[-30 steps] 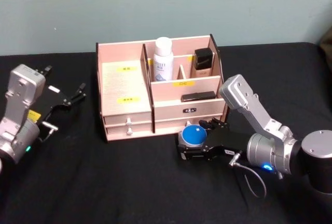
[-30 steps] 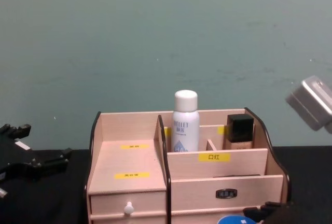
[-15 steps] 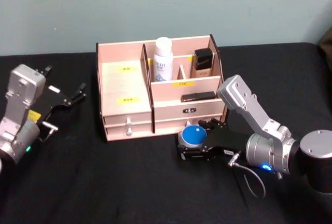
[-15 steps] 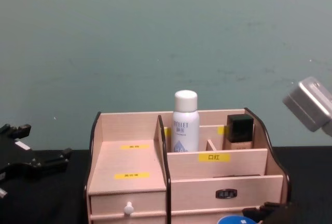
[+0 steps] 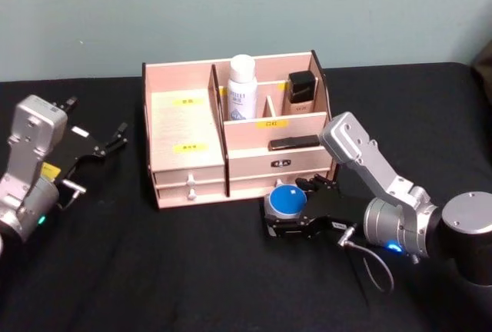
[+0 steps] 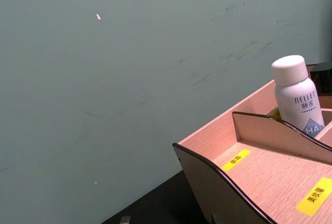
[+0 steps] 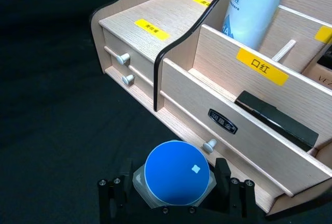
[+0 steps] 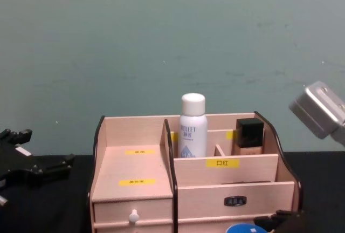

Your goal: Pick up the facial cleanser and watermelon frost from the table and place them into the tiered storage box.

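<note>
Head view: the right hand (image 5: pixel 288 215) is open around a blue-lidded jar (image 5: pixel 287 199) at desk (image 5: pixel 154 270) level, just before the box (image 5: pixel 188 128). The left hand (image 5: pixel 96 147) is parked left of the box; it is open. The jar is not yet grasped; next it must be gripped and lifted over the front wall.
Left wrist view: a white bottle (image 6: pixel 298 97) in the box reads "RELLET".
Right wrist view: a yellow label (image 7: pixel 261 66) reads "口红".
Chest view: that label faces forward.

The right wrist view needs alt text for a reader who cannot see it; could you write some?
The right gripper is open around a blue-lidded jar in front of the tiered storage box, by a drawer knob. A white bottle stands in a rear compartment.
</note>
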Controlling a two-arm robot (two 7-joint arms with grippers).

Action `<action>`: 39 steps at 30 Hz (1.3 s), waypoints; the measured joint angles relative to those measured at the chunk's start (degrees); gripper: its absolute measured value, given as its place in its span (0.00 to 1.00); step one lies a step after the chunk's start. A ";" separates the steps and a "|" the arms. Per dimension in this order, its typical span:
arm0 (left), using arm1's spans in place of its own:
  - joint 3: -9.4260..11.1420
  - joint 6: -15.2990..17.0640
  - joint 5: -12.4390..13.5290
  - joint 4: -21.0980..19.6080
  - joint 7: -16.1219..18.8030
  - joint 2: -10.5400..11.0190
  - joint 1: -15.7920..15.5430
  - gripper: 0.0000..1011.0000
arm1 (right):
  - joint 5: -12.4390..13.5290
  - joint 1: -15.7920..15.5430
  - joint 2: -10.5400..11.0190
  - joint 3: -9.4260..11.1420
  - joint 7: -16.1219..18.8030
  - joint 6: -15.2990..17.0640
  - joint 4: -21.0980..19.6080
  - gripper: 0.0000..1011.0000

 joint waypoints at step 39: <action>0.00 0.00 0.00 0.00 0.00 0.00 0.00 1.00 | 0.19 -0.14 0.02 0.08 0.19 -0.04 -0.03 0.72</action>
